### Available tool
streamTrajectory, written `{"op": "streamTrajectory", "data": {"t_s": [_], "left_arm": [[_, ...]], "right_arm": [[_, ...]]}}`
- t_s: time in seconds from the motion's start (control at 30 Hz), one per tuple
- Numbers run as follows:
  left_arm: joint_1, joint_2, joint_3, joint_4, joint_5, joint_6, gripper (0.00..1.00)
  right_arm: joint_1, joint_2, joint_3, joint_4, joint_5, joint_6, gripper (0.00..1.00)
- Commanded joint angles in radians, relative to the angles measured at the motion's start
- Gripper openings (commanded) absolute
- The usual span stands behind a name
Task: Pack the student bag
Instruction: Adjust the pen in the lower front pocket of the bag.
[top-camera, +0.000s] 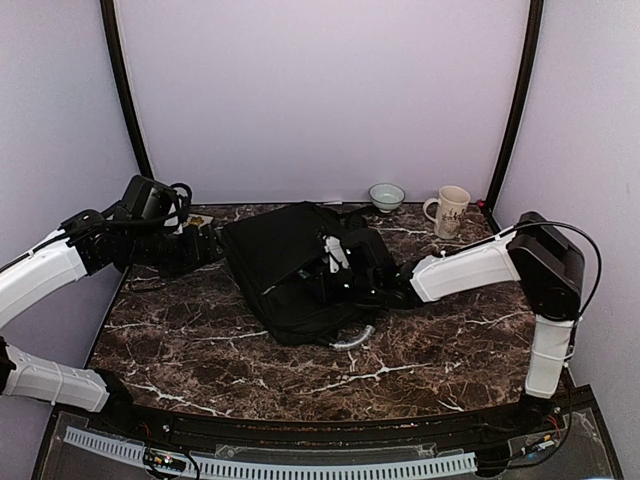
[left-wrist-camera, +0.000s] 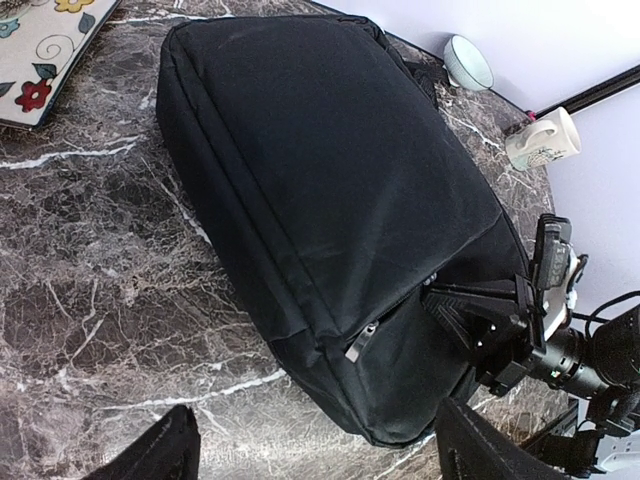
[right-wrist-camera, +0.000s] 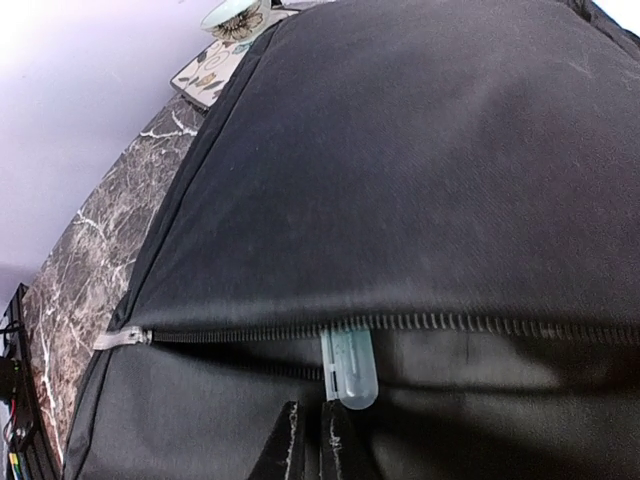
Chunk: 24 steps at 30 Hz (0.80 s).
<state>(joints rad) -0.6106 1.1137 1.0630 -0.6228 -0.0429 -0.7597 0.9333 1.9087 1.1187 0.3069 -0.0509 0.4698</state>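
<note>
Fingers (right-wrist-camera: 285, 445) of your right gripper (right-wrist-camera: 312, 418) are drawn together, with only a thin slit between them. They press against the bag (right-wrist-camera: 420, 170) just below its zip (right-wrist-camera: 480, 325). A pale, see-through plastic item pokes out from under the zip edge, its lower end right at the fingertips; you cannot tell whether they pinch it. A metal puller (right-wrist-camera: 118, 338) lies at the zip's left end.

Your left gripper (left-wrist-camera: 312, 425) stands wide apart and holds nothing. It hovers over the bag's left side, its dark fingers (left-wrist-camera: 150, 455) at either side of the wrist view.

The bag lies flat in the middle of the worktop (top-camera: 200, 350), turned at a slant, with a grey curved handle (top-camera: 356, 338) poking out at its near edge. A floral-patterned flat item (left-wrist-camera: 40, 50) lies just beside its far left corner. Behind it, near the back wall, stand a small bowl (top-camera: 387, 196) and a cream mug (top-camera: 450, 211). The mug's dark print is too small to read.
</note>
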Motion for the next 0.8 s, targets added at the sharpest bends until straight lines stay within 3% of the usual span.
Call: {"op": "streamTrajectory", "data": {"t_s": [0.0,0.33,0.5,0.77], "left_arm": [[0.001,-0.035,-0.016,-0.030,-0.010,-0.001,0.83],[0.001,-0.041,-0.082,0.017,0.060,0.004,0.85],[0.006,0.018,-0.198,0.111,0.178,-0.059,0.94],[0.117,0.112,-0.328,0.369,0.413,-0.220,0.95]], "right_arm": [[-0.001,0.061,0.099,-0.006,0.031,-0.034,0.08],[-0.022,0.135,0.225,-0.077,0.022,-0.099,0.08],[-0.020,-0.006,0.078,-0.090,0.012,-0.091,0.11],[-0.016,-0.240,-0.084,-0.274,0.040,-0.038,0.20]]}}
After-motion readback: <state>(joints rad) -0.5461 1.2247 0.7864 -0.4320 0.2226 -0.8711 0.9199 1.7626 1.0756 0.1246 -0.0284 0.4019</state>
